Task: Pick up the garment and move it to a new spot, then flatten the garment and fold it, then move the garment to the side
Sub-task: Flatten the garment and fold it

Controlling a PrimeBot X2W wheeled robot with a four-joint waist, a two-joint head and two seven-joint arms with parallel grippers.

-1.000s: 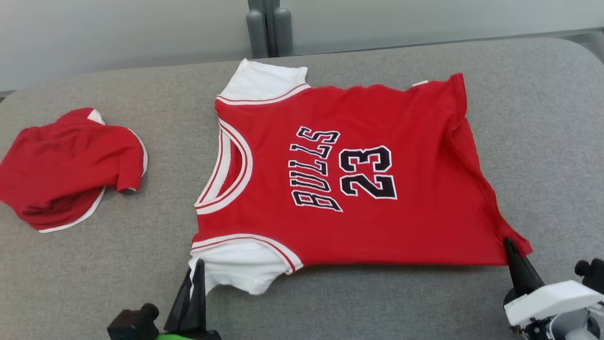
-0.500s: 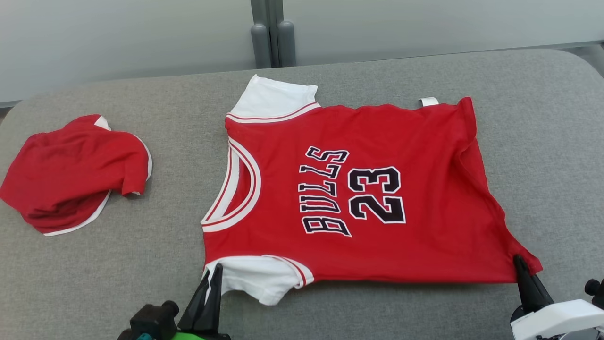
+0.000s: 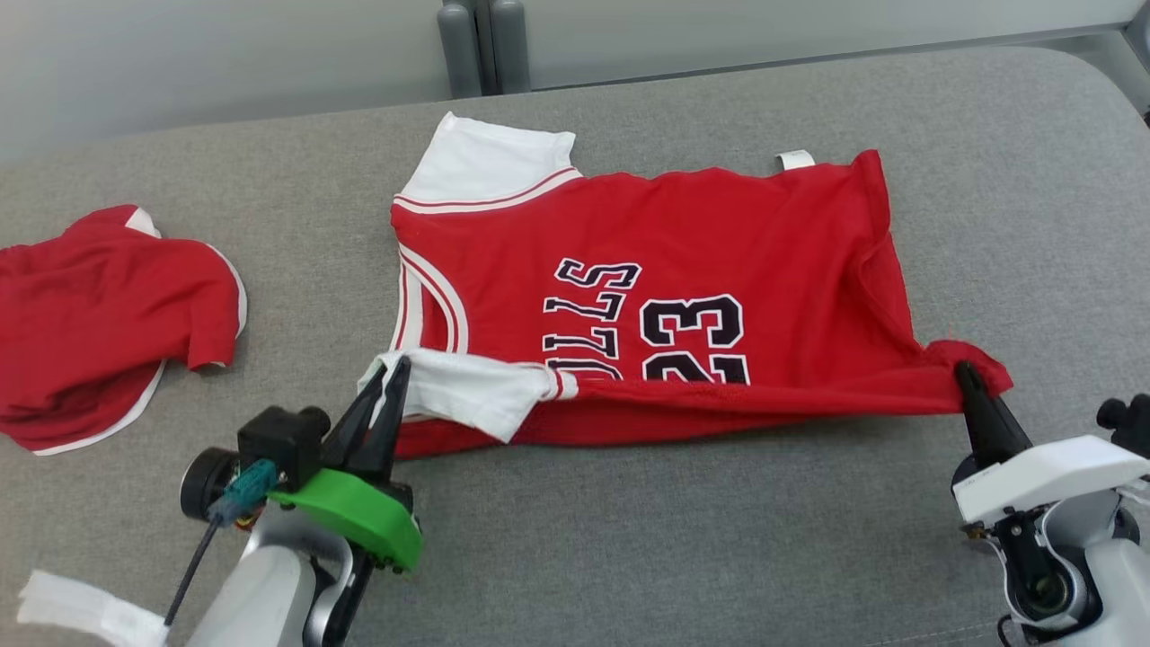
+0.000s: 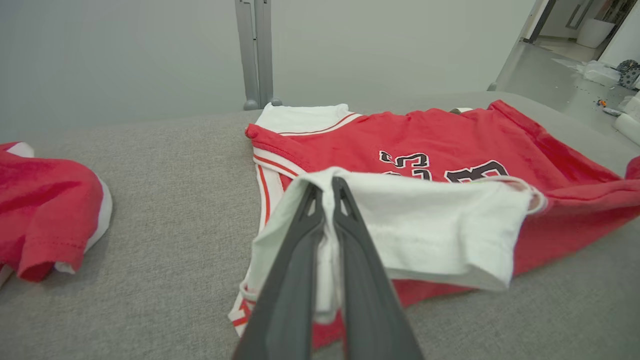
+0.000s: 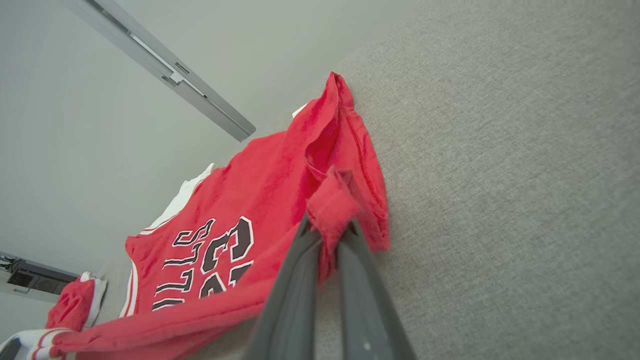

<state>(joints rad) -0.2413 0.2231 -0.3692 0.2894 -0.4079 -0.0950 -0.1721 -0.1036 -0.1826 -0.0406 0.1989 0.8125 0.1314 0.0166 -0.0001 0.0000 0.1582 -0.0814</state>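
**Fold in hand, head and wrist views.** The garment (image 3: 701,225), a red jersey with white sleeves, lies at the centre of the grey worktop (image 3: 674,548), collar to the left and hem to the right. The left gripper (image 3: 393,367) is clenched on the near white sleeve (image 3: 467,395). The right gripper (image 3: 964,368) is clenched on the near hem corner (image 3: 986,370). Between them the near edge is held up above the worktop and overlaps the lower part of the printed number, while the far half rests flat. A second red garment (image 3: 99,314) lies crumpled at the left, well apart.

**Hazards, as judged.**
- (a) Each grip takes only a small pinch of cloth. Uneven pull between the arms could slip one corner free and let the fold collapse.
- (b) The sleeve is bunched around the left fingers, so it may land crumpled inside the fold.
- (c) If the two grippers travel unequally toward the far edge, the crease will run askew and the edges will not meet.
- (d) Excess tension may drag the resting far half, whose right hem shows wrinkles.
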